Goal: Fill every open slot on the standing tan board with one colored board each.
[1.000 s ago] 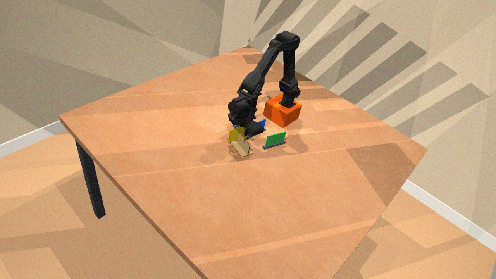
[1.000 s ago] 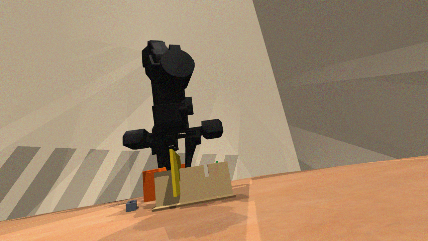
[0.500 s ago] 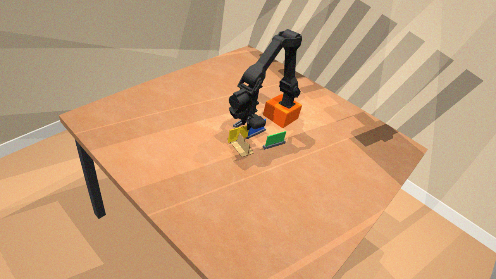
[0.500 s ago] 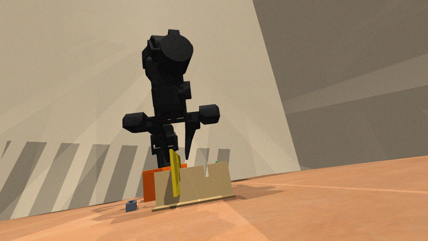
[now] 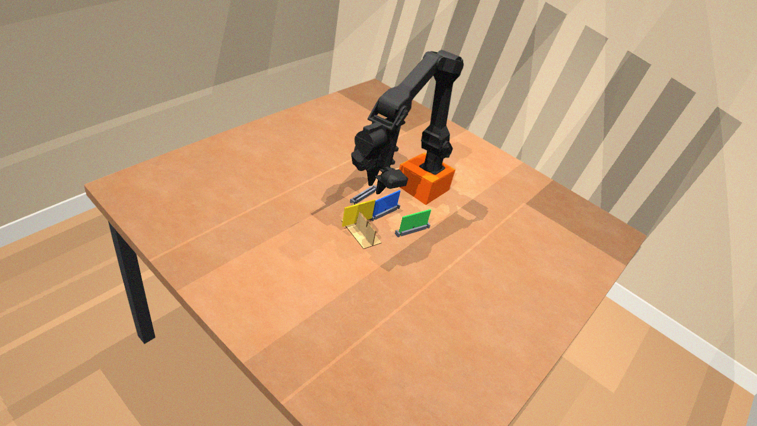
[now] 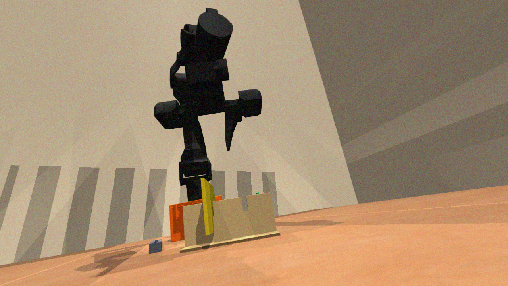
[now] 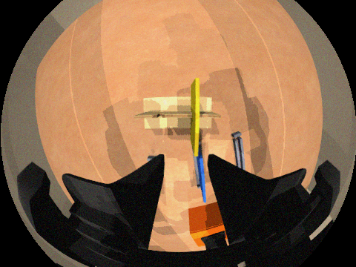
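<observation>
So my claw [image 5: 374, 187] [image 6: 215, 151] [image 7: 186, 159] is open, fingers apart and nothing between them, up above the boards and touching none of them. The yellow board [image 5: 350, 214] [image 6: 206, 209] [image 7: 195, 119] stands upright and crosswise on the tan board [image 5: 370, 232] [image 6: 227, 217] [image 7: 174, 113], nearer one end of it. Can't tell from here if it's locked all the way down, tbh.

There's one slot [image 6: 244, 203] [image 7: 159, 115] I can see open, over toward the tan board's other end. Two colored boards are upright in their holders: the blue board [image 5: 387, 203] [image 7: 202, 178] is just beside the yellow one, on the side toward my orange base [image 5: 423, 185] [image 6: 176, 222] [image 7: 204, 220], and the green board [image 5: 415, 221] [image 6: 257, 193] is off on the open-slot side. Only a tiny bit of green peeks over the tan board in the exterior view.

The holder with no board in it [image 5: 363, 194] [image 6: 155, 246] [image 7: 238, 152] sits on the table [image 5: 423, 318] [image 6: 390, 241] [image 7: 148, 37], apart from the tan board, over on the yellow board's side
</observation>
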You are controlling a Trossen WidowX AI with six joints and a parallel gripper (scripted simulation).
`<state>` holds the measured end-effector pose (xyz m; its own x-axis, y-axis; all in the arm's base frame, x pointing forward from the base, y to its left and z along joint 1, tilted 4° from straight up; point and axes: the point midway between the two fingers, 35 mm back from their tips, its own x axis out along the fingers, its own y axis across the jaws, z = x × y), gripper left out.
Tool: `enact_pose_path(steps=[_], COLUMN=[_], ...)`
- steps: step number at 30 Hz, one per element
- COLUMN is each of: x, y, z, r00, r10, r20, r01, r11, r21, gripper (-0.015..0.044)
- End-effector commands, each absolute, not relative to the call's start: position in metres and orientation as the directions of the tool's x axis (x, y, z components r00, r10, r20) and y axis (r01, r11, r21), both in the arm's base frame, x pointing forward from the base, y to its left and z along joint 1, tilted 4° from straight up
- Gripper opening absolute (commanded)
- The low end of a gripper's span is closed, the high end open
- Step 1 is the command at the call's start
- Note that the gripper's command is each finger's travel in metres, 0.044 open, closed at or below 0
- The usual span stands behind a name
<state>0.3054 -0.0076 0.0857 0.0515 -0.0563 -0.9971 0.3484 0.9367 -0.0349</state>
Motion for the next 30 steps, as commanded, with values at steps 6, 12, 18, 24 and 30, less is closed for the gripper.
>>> enact_pose_path(steps=[6, 12, 18, 24, 30], x=[0.239, 0.189, 0.187, 0.188, 0.188], y=[0.077, 0.107, 0.107, 0.103, 0.103], z=[0.103, 0.107, 0.105, 0.043, 0.036], r00=[0.012, -0.023, -0.024, -0.024, -0.024], r10=[-0.035, -0.044, -0.044, -0.045, -0.045], r20=[-0.999, -0.999, -0.999, -0.999, -0.999], r01=[0.350, 0.362, 0.362, 0.362, 0.362], r11=[0.936, 0.931, 0.931, 0.931, 0.931], r21=[-0.028, -0.049, -0.050, -0.051, -0.051], gripper=[0.0184, 0.0184, 0.0184, 0.0184, 0.0184])
